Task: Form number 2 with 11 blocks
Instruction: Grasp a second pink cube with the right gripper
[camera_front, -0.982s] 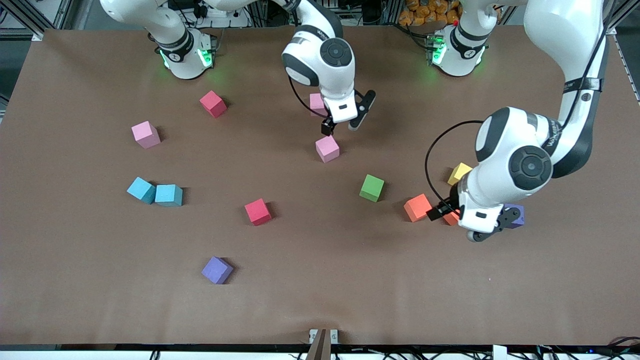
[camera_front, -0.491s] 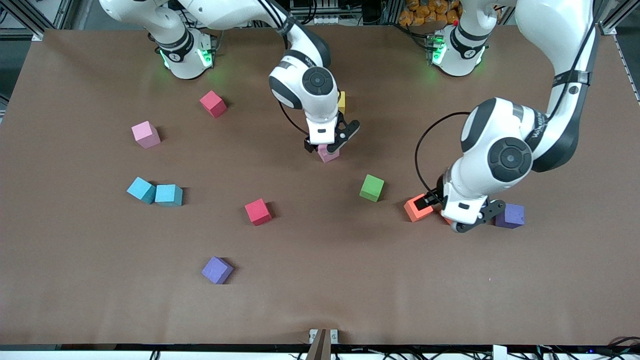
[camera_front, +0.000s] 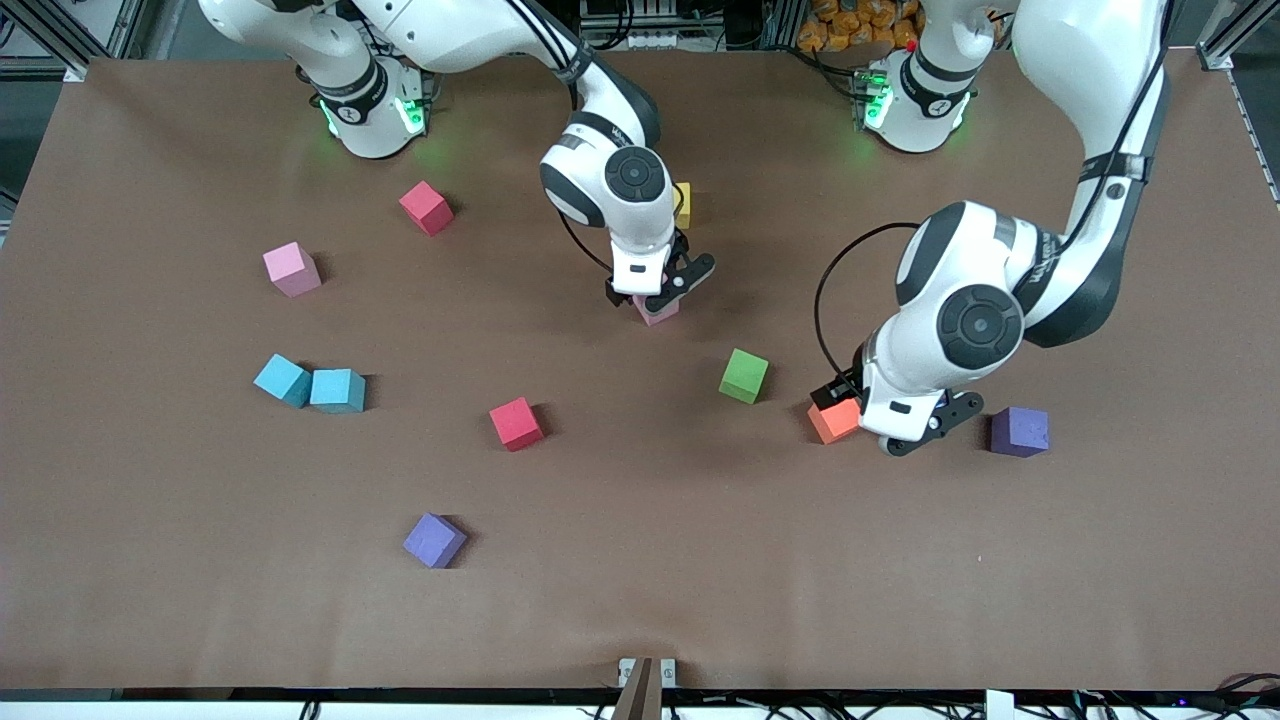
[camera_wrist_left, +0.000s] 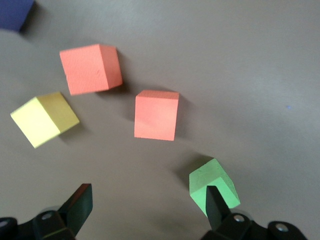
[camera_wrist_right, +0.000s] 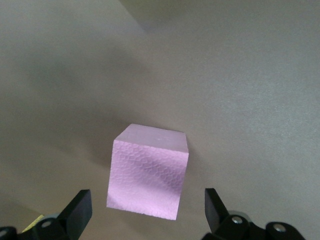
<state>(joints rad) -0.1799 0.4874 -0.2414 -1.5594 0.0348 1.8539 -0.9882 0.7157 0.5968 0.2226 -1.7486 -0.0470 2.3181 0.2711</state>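
Right gripper: agape over pink block. Left gripper: agape, orange block at 12 o'clock. Your risk: off-centre descent nudges foam cubes.

Fourteen blocks: two per colour, but one green and three light pink.

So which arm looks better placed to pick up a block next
Probably the right. The right hand is open and low, with a pink block centred between its fingers. The left hand is open too, but the orange blocks lie ahead of its fingers, not between them.
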